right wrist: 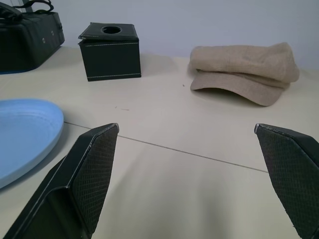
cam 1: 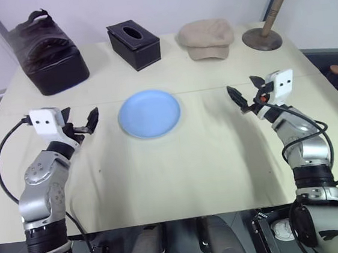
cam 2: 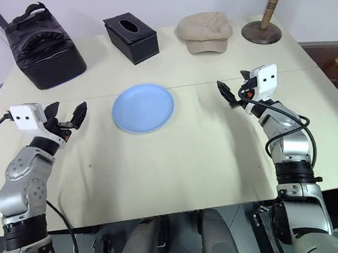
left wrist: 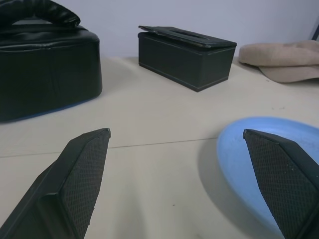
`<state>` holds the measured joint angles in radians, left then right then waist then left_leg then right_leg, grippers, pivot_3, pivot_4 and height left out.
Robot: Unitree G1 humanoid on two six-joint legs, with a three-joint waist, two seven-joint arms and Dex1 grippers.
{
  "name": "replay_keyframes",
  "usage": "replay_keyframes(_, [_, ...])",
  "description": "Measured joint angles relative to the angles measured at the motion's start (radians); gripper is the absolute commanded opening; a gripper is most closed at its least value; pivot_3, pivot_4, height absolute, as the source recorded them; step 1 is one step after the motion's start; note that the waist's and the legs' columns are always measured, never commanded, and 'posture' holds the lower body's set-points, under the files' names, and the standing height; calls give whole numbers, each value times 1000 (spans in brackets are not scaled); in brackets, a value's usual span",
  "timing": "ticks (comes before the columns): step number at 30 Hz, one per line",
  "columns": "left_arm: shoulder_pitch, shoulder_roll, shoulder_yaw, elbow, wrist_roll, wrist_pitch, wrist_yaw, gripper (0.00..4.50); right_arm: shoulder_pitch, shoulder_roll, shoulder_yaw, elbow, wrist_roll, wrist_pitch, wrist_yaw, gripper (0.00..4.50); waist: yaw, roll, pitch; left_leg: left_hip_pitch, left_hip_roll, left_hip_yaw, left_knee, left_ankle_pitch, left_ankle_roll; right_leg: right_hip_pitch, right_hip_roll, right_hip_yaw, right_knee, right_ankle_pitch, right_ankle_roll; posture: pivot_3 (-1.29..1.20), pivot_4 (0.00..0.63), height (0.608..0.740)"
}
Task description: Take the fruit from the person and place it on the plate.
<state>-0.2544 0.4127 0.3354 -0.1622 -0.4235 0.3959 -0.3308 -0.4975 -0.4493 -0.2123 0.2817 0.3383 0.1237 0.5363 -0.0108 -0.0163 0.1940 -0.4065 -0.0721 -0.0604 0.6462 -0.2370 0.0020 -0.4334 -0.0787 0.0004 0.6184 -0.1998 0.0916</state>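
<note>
two grippers hover over the cream table (cam 1: 180, 179), one on each side of the light-blue plate (cam 1: 149, 113). the left gripper (cam 1: 84, 124) sits just left of the plate, its black fingers spread wide with nothing between them; in the left wrist view the plate's rim lies right behind one fingertip. the right gripper (cam 1: 247, 97) hangs farther off on the plate's right, jaws also wide apart and holding nothing. the plate itself is bare, lying flat near the table's middle. beyond the plate, at the far edge, stands a black tissue box (cam 1: 134, 44); left of that box is a black bag (cam 1: 46, 52), right of it a beige cap (cam 1: 206, 38), and past the cap a wooden hat stand (cam 1: 270, 16).
</note>
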Motion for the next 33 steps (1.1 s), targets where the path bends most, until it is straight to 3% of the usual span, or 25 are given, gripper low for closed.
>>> replay_keyframes(33, [0, 2, 1, 0, -3, -12, 0, 4454, 0, 5, 0, 0, -1, 0, -2, 4500, 0, 0, 0, 0, 0, 0, 0, 0, 0, 0, 0, 0, 0, 0, 0, 0, 150, 740])
